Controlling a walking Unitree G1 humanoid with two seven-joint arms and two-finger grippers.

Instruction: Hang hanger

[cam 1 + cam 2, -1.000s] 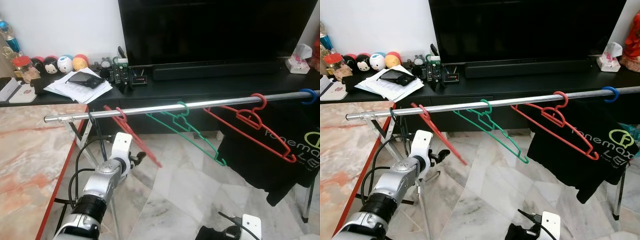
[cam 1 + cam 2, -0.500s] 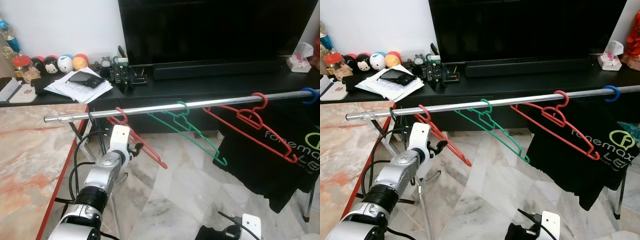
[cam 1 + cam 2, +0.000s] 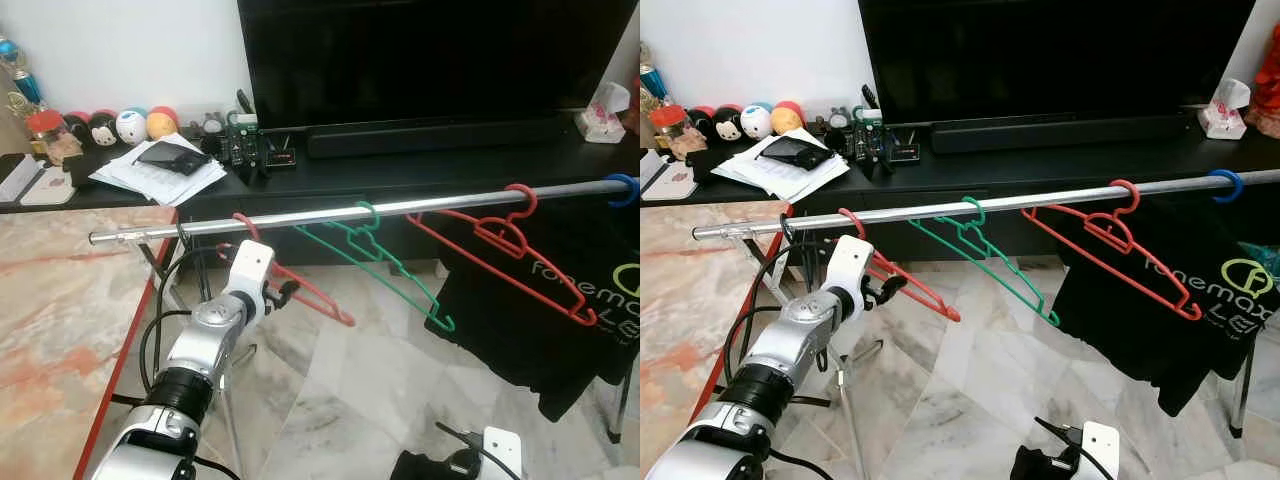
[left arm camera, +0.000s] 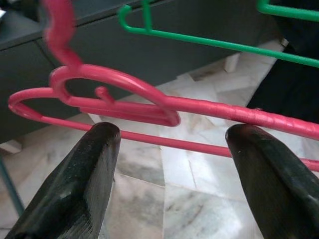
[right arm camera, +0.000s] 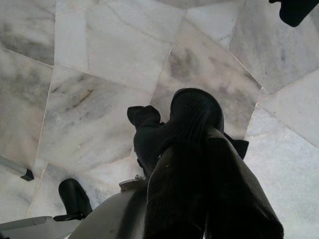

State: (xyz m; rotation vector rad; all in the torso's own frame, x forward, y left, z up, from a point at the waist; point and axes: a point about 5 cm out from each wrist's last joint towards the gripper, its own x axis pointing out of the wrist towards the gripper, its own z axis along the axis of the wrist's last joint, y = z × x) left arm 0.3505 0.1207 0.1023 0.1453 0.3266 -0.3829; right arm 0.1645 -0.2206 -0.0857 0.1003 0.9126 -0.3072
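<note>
Left hand [image 3: 283,293] raised just below the steel rail [image 3: 400,207], fingers [image 4: 84,184] spread wide, released, the pink hanger [image 3: 300,285] lying between them, untouched as far as visible. Pink hanger's hook sits over the rail near its left end. Right hand [image 5: 194,164] hangs low over the marble floor [image 5: 99,74], fingers pressed together, empty. Hangers on rail, counted: four — pink, green hanger [image 3: 385,265], red hanger [image 3: 510,250], blue hanger. One blue hook [image 3: 620,190] farther right carries a black T-shirt [image 3: 550,320]. Desk [image 3: 420,170] behind holds papers [image 3: 155,175].

Head stereo pair downward at rail [image 3: 300,216], left wrist close, right wrist perhaps floorward
</note>
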